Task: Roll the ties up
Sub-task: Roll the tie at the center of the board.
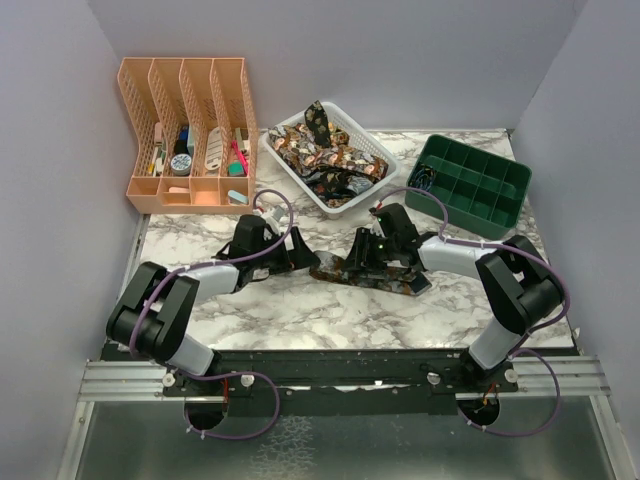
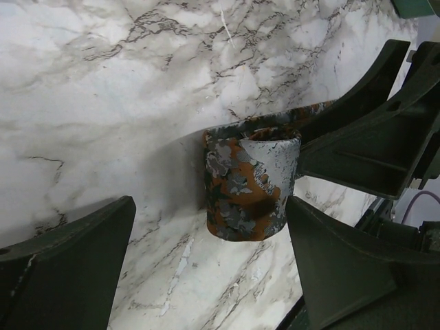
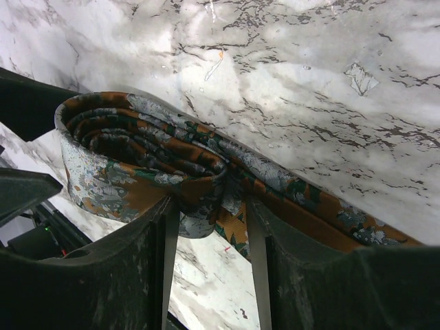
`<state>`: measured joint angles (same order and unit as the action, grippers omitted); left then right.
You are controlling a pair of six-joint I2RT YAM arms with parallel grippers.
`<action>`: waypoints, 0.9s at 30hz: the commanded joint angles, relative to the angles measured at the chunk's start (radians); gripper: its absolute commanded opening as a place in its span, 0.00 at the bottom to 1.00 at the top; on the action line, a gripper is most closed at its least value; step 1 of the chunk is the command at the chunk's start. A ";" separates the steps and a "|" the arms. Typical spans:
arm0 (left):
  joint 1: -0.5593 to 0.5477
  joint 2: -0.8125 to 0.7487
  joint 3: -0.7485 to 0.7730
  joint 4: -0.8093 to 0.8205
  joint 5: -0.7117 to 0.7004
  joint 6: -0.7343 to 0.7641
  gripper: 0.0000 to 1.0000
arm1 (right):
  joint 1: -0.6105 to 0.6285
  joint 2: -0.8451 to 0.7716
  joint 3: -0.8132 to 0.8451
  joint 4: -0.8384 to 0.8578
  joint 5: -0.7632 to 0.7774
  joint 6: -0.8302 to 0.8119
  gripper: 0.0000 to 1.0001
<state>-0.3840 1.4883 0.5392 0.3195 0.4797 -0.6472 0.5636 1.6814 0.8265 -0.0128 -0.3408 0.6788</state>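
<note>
One tie (image 1: 392,280) with an orange, grey and dark pattern lies on the marble table, its left end wound into a roll (image 2: 251,182). My left gripper (image 2: 210,206) is open, its fingers wide on either side of the roll and not touching it. In the right wrist view the roll (image 3: 137,155) sits against my right gripper (image 3: 210,206), whose jaws pinch a puckered fold of the tie where the flat tail leaves the roll. More ties (image 1: 322,150) are piled in a white basket (image 1: 372,186) at the back.
An orange desk organizer (image 1: 185,135) with stationery stands at the back left. A green compartment tray (image 1: 470,180) sits at the back right. Grey walls close in the table on three sides. The two grippers (image 1: 305,255) are close together at mid-table.
</note>
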 commanded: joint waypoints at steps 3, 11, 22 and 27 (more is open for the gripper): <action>-0.019 0.051 0.004 0.109 0.030 0.000 0.87 | 0.002 0.000 0.006 -0.075 0.029 -0.036 0.48; -0.029 0.133 -0.004 0.167 0.020 -0.023 0.73 | 0.001 -0.005 0.004 -0.098 0.043 -0.046 0.49; -0.070 0.180 -0.016 0.162 -0.083 0.013 0.51 | 0.002 -0.107 0.039 -0.102 -0.002 -0.080 0.61; -0.076 0.138 -0.011 0.141 -0.092 0.026 0.57 | 0.002 -0.153 0.055 -0.137 0.034 -0.113 0.67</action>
<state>-0.4500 1.6455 0.5442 0.5346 0.4492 -0.6601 0.5636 1.5784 0.8448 -0.1043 -0.3367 0.6094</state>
